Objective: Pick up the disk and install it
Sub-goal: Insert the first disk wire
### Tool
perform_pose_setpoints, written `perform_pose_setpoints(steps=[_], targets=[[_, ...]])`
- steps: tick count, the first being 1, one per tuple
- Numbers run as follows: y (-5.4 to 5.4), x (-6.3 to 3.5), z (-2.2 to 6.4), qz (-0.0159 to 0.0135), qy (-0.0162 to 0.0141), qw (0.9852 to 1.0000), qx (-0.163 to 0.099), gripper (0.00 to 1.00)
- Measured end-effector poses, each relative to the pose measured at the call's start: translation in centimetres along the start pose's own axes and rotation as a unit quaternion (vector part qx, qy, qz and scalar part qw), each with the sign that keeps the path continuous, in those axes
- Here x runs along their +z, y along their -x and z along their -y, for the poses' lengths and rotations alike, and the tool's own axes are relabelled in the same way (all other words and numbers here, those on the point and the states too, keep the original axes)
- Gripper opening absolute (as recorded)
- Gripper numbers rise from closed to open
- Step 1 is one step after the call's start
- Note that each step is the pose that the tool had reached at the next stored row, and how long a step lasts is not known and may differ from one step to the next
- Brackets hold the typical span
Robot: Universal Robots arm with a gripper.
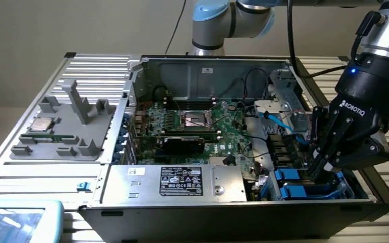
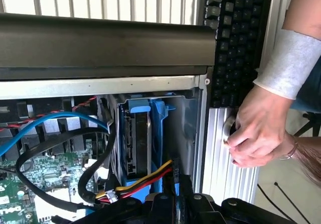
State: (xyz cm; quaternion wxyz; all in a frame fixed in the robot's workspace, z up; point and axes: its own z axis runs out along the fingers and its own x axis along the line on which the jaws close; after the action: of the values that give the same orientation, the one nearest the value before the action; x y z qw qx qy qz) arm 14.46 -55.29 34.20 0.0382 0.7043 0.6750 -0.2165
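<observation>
The disk (image 2: 142, 138) stands edge-on in the drive bay at the corner of the open computer case, its silver-grey body held between blue carrier rails. In the exterior view the blue carriers (image 1: 295, 183) show in the bay at the case's front, on the exterior view's right. My gripper (image 1: 318, 171) reaches down into that bay, its black fingers close together right above the blue rails. In the wrist view the dark fingers (image 2: 168, 204) sit just behind the disk's edge. Whether they pinch the disk or only touch it is hidden.
A person's hand (image 2: 256, 128) with a white cuff rests on the table rail beside a black keyboard (image 2: 235, 43). Blue and black cables (image 2: 50, 121) and a yellow-red power lead (image 2: 145, 176) crowd the bay. The motherboard (image 1: 194, 124), a grey metal box (image 1: 181, 182) and a parts fixture (image 1: 59, 131) lie toward the exterior view's left.
</observation>
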Motion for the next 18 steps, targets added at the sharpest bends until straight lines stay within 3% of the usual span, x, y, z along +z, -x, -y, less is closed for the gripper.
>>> perform_pose_setpoints(steps=[2,7,10,14,18], targets=[[-0.01,0.00,-0.01,0.0015,-0.0008,1.0000,0.002,0.16],[-0.02,0.02,-0.02,0.0027,-0.0080,0.9997,0.022,0.16],[-0.02,0.02,-0.01,0.0029,-0.0083,0.9997,0.023,0.16],[-0.05,0.07,-0.06,0.0008,-0.0135,0.9993,0.034,0.16],[-0.06,0.10,-0.14,0.0027,-0.0192,0.9989,0.044,0.16]])
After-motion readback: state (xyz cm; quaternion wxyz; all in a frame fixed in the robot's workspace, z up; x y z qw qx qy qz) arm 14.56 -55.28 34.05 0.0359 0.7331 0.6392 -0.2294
